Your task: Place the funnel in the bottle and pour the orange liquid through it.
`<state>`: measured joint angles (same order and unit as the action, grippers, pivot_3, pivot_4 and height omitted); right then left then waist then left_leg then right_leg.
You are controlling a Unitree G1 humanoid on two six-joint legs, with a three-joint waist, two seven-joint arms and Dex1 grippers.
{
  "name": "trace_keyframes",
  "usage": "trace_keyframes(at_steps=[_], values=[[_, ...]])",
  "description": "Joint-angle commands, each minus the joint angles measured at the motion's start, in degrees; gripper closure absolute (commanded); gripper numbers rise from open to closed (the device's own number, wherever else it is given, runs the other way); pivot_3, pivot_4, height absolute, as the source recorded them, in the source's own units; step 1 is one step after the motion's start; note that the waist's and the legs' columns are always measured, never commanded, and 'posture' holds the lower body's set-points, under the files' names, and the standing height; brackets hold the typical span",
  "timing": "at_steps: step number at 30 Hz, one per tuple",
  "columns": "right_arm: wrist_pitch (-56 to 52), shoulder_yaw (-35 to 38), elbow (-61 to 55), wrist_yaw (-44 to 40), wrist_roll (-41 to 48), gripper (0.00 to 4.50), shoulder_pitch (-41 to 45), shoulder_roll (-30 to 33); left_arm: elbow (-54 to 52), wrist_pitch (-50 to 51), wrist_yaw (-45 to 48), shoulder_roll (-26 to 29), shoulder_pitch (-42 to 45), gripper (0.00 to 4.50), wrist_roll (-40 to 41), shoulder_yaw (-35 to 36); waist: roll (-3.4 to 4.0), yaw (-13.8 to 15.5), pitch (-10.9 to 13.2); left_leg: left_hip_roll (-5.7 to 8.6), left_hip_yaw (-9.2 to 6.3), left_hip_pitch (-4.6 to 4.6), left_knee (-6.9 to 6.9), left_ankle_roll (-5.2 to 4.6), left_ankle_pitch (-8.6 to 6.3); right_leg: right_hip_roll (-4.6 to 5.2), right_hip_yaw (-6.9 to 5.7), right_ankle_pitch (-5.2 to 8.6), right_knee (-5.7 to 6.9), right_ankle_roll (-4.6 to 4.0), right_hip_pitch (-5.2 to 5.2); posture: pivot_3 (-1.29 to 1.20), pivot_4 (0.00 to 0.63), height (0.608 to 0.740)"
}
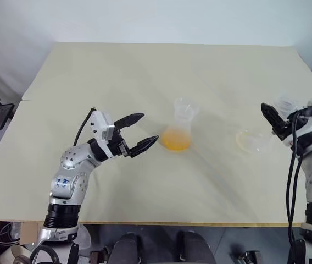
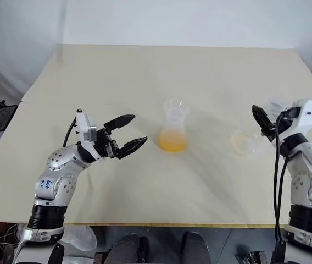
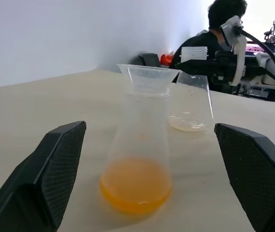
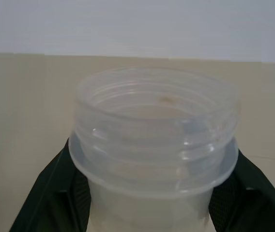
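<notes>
step: pour looks done; orange liquid [image 1: 176, 141] pools in clear conical bottle [image 1: 178, 129] mid-surface, clear funnel [image 1: 185, 108] seated in its mouth
left pincer [image 1: 140, 132]: wide, empty, near bottle
right pincer [image 1: 274, 122]: clamped on emptied clear threaded-mouth flask [image 1: 260, 135]
next: set flask down upright

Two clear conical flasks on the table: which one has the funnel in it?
The bottle holding the orange liquid, funnel seated in its mouth. The other flask has none.

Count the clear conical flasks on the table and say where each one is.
2. The bottle holding orange liquid, funnel in its mouth, stands mid-table; the emptied flask is gripped by the right gripper.
</notes>
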<state>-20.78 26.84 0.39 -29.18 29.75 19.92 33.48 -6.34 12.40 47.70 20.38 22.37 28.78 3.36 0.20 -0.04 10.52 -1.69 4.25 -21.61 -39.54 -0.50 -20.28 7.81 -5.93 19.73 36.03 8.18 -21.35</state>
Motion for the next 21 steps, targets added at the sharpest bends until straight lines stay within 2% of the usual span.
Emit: trace_keyframes(at_steps=[1,6,21], values=[[2.4,0.9,-5.4,-0.4,1.5,1.63,-3.8,-2.2,-2.1,-0.3,0.0,-0.1,0.5,0.0,0.8,0.0,0.0,0.0,0.0,0.0,0.0,0.0,0.0,0.0,0.0,0.0,0.0,0.0,0.0,0.0,0.0,0.0,0.15,0.74],[3.3,2.1,-8.4,0.8,2.6,0.05,-5.0,-3.5,-2.0,-0.2,0.2,0.2,0.6,0.0,1.0,0.3,0.0,0.0,0.0,0.0,0.0,0.0,0.0,0.0,0.0,-0.01,0.01,0.0,-0.01,0.0,0.01,0.0,0.15,0.74],[7.5,8.1,-11.3,-0.1,5.7,0.02,-6.5,-1.3,-1.3,1.1,1.9,3.2,0.6,0.0,1.6,1.7,0.0,0.1,0.0,0.0,0.0,0.0,-0.01,0.01,0.01,-0.02,0.02,0.0,-0.02,0.0,0.01,0.0,0.15,0.74]])
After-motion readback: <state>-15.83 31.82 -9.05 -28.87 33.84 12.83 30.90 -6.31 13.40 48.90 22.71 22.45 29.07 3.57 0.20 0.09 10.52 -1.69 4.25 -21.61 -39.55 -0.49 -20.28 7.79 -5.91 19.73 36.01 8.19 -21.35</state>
